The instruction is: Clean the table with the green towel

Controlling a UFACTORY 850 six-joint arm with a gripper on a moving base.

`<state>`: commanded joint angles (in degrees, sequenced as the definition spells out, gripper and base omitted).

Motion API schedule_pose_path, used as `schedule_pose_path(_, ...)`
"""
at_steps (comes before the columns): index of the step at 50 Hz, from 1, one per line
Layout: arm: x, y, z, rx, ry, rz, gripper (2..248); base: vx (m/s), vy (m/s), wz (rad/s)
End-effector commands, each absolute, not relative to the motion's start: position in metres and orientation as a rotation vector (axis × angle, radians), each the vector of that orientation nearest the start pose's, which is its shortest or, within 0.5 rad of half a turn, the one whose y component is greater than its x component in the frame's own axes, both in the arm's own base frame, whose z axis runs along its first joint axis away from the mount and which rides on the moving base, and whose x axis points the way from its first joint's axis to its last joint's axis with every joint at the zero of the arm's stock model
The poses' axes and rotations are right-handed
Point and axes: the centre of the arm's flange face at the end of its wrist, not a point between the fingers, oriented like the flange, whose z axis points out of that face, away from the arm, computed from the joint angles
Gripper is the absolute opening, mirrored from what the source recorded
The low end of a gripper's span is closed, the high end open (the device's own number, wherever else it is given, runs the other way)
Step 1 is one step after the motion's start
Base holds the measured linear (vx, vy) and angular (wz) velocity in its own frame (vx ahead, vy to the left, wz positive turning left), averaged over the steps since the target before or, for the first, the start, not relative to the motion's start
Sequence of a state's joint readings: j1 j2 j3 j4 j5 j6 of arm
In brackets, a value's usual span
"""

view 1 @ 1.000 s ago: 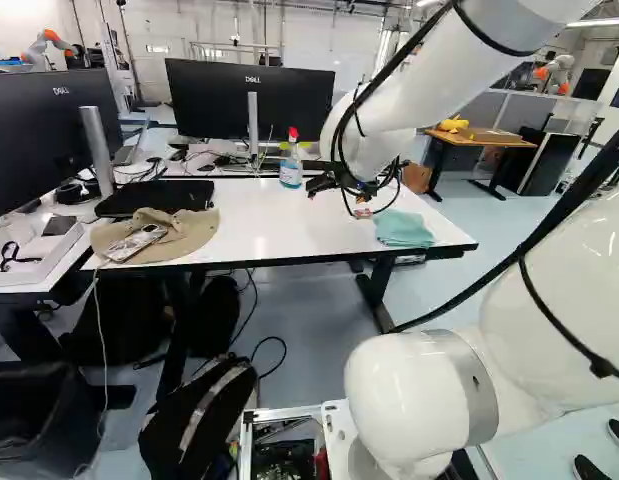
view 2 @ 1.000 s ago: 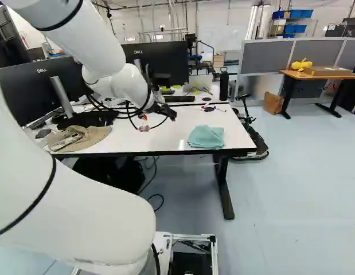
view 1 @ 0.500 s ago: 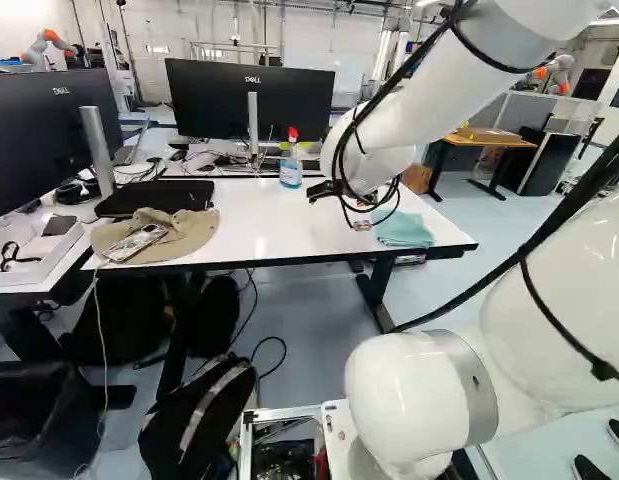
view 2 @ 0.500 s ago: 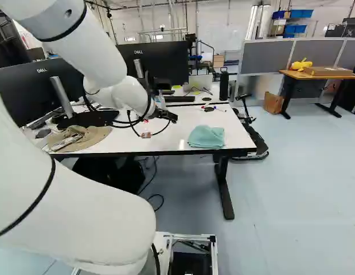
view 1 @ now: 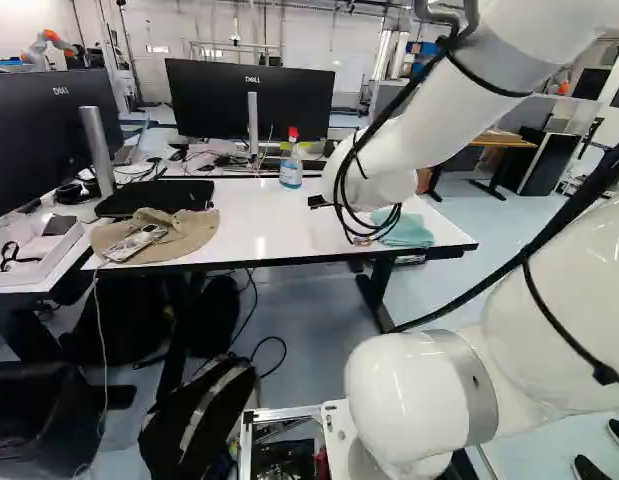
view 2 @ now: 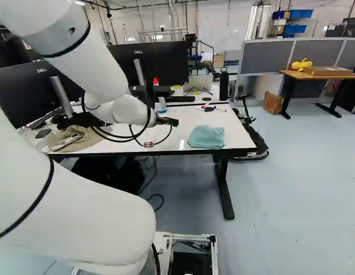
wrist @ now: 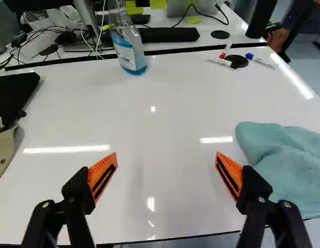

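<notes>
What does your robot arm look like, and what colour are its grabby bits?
My arm is shiny white and rounded, with a grey ring low down and black cables looping near the far end. There I have two black jaws with ridged orange pads, striped with black.

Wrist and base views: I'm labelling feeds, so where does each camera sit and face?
Left base view: behind the arm, to its left, facing ahead and down at the table; arm right of middle.
Right base view: to its right, facing likewise; arm left of middle.
Wrist view: on the arm, looking along the open fingers at the table.
Base views share the towel and hat.
</notes>
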<state>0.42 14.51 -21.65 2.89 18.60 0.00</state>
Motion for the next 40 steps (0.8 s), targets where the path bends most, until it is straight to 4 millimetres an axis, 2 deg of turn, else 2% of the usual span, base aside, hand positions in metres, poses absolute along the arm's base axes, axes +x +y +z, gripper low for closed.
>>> schedule_pose_path(23,0.320,0.000,0.403,-2.699,0.041,-1.604,247,0.000,0.000,0.000)
schedule_pose_path(40,0.302,0.000,0.387,-2.647,0.025,-1.693,247,0.000,0.000,0.000)
